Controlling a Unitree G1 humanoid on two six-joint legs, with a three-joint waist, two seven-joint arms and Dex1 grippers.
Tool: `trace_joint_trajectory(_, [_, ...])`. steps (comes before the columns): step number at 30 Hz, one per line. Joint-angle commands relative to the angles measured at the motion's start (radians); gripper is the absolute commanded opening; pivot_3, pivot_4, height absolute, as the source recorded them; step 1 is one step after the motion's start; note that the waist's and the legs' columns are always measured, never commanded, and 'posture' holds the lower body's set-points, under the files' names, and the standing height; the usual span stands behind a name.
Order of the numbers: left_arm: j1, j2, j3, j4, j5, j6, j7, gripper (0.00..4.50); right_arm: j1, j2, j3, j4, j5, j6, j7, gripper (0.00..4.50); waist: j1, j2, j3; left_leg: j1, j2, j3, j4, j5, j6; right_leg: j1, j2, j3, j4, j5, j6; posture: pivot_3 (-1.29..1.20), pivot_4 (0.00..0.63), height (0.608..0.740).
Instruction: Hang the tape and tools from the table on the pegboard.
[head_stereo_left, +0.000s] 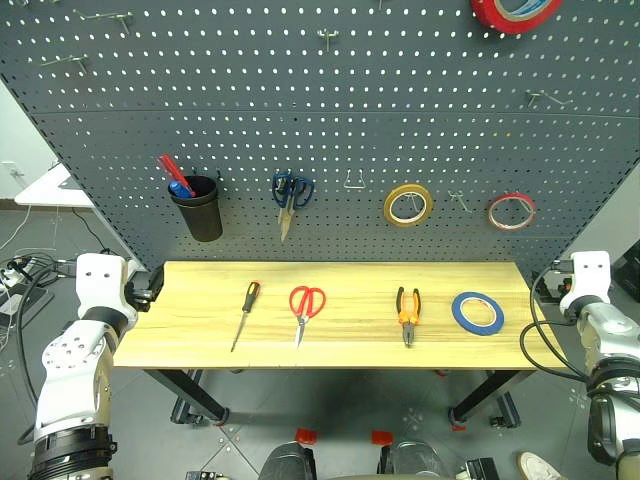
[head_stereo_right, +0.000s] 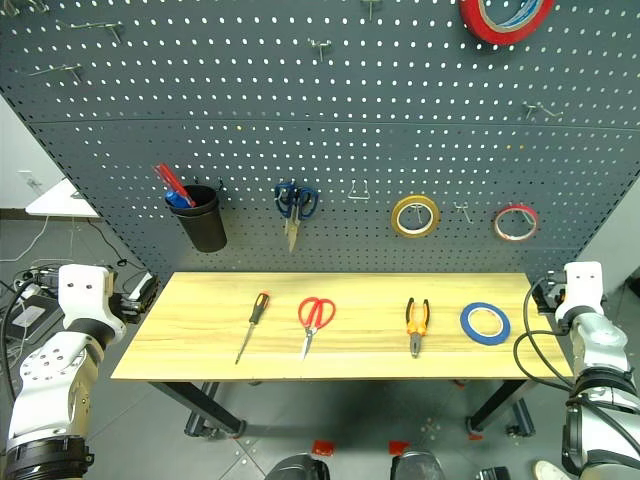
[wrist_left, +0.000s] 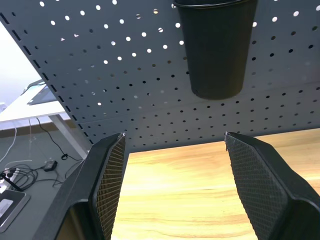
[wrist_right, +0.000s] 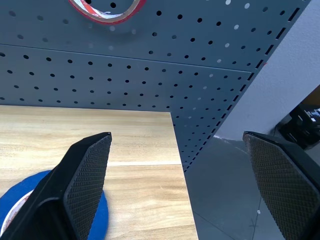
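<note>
While four items lie in a row on the light wood counter (head_stereo_left: 200, 345), both of the robot's arms wait at its ends, holding nothing. From left to right along the counter are the screwdriver (head_stereo_left: 245, 313) with its black-and-orange handle toward the far edge, the red-handled scissors (head_stereo_left: 305, 309) with blades pointing to the near edge, the orange-and-black pliers (head_stereo_left: 407, 313), and the flat ring of blue tape (head_stereo_left: 477, 312). All four are well apart from one another.

Behind the counter stands the dark grey pegboard (head_stereo_left: 400, 120). On it hang a black cup (head_stereo_left: 199, 207) holding red and blue pens, blue-handled scissors (head_stereo_left: 292, 195), a yellow tape ring (head_stereo_left: 408, 205), a small red tape ring (head_stereo_left: 511, 211) and, at the top right, a larger red tape roll (head_stereo_left: 515, 12). Several metal hooks on the board carry nothing.

At the counter's left end, the left pincer (wrist_left: 172, 175) has its two black fingers (wrist_left: 110, 182) spread apart, with bare counter and the black cup seen between them. At the right end, the right pincer (wrist_right: 177, 170) stands wide apart, one finger over the counter's corner just beside the blue tape, the other out past the counter's edge above the grey floor (wrist_right: 225, 190).
</note>
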Motion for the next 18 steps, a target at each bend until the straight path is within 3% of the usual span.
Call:
trace_joint_trajectory(1, [-0.014, 0.012, 0.015, -0.014, 0.004, -0.027, 0.009, 3.34, -0.028, -0.021, -0.013, -0.013, 0.008, -0.024, -0.007, 4.5, 0.0, 0.0, 0.0, 0.0, 0.0, 0.0, 0.0, 0.0, 0.0, 0.0, 0.0, 0.0, 0.0, 0.0, 0.0, -0.12, 0.0, 0.74])
trace_joint_trajectory(4, [-0.015, 0.003, 0.025, -0.012, -0.005, -0.027, 0.016, 3.34, -0.03, -0.018, -0.004, -0.011, -0.002, -0.024, -0.016, 4.5, 0.0, 0.0, 0.0, 0.0, 0.0, 0.0, 0.0, 0.0, 0.0, 0.0, 0.0, 0.0, 0.0, 0.0, 0.0, -0.12, 0.0, 0.74])
trace_joint_trajectory(9, [0.022, 0.009, -0.002, -0.023, 0.027, -0.029, 0.014, 3.34, -0.001, 0.014, 0.075, -0.076, -0.032, 0.021, 0.088, 4.5, -0.003, 0.0, 0.0, 0.0, 0.0, 0.0, 0.0, 0.0, 0.0, 0.0, 0.0, 0.0, 0.0, 0.0, 0.0, -0.12, 0.0, 0.74])
trace_joint_trajectory(15, [0.065, -0.032, -0.04, -0.111, -0.004, 0.023, -0.022, 3.34, 0.066, 0.042, 0.12, -0.228, -0.033, 0.075, 0.153, 4.5, 0.0, 0.0, 0.0, 0.0, 0.0, 0.001, 0.0, 0.0, 0.0, 0.0, 0.0, 0.001, 0.0, 0.0, 0.0, -0.14, 0.0, 0.74])
trace_joint_trajectory(18, [0.06, -0.063, -0.118, -0.202, -0.011, 0.087, -0.043, 3.34, 0.123, 0.055, 0.165, -0.39, -0.027, 0.177, 0.226, 4.5, 0.004, 0.0, 0.002, 0.0, 0.0, 0.0, 0.0, -0.003, -0.005, -0.001, 0.0, 0.001, 0.0, 0.0, 0.0, -0.15, 0.025, 0.74])
